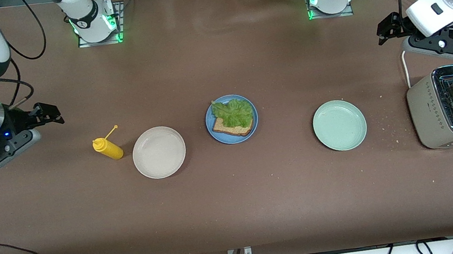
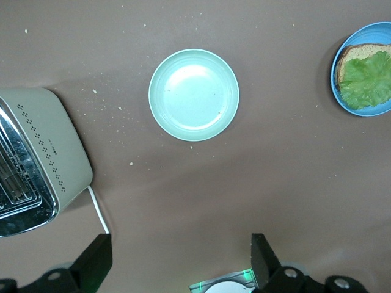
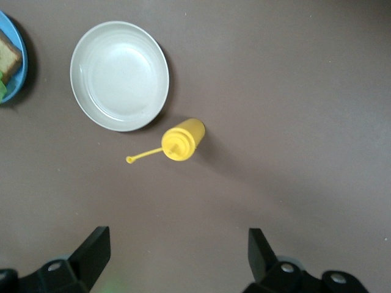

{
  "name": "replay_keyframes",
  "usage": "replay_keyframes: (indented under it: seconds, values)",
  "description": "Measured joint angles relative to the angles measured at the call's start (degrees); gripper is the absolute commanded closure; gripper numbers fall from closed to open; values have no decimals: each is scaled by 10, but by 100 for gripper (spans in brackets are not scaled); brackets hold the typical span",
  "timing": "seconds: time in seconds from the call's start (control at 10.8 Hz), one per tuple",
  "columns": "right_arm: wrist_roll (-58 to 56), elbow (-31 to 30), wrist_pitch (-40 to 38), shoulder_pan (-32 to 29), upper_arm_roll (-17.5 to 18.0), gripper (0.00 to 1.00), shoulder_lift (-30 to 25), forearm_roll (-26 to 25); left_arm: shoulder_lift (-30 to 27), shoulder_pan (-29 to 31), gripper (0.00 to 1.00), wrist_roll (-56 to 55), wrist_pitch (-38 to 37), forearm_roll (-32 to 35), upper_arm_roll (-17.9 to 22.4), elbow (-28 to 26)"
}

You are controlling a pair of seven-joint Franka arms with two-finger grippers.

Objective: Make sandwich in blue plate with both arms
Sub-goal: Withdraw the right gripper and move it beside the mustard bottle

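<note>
Matte round blue plate held grainy bread under ruffled lettuce on the smooth brown tabletop. Left claw and right claw hung wide open, empty.

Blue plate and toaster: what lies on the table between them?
Only the pale green plate, empty, lies between the blue plate and the toaster, as the front view shows.

Mustard bottle, beige plate, green plate, toaster
</note>
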Motion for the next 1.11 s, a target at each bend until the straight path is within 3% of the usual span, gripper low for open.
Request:
replay_keyframes:
  seconds: [0.28, 1.11]
  values:
    - [-123, -5, 8, -41, 0, 0, 26, 50, 0, 0, 0, 0, 0, 0, 0, 0]
    - [-535, -9, 24, -159, -5, 0, 176, 270, 3, 1, 0, 0, 0, 0, 0, 1]
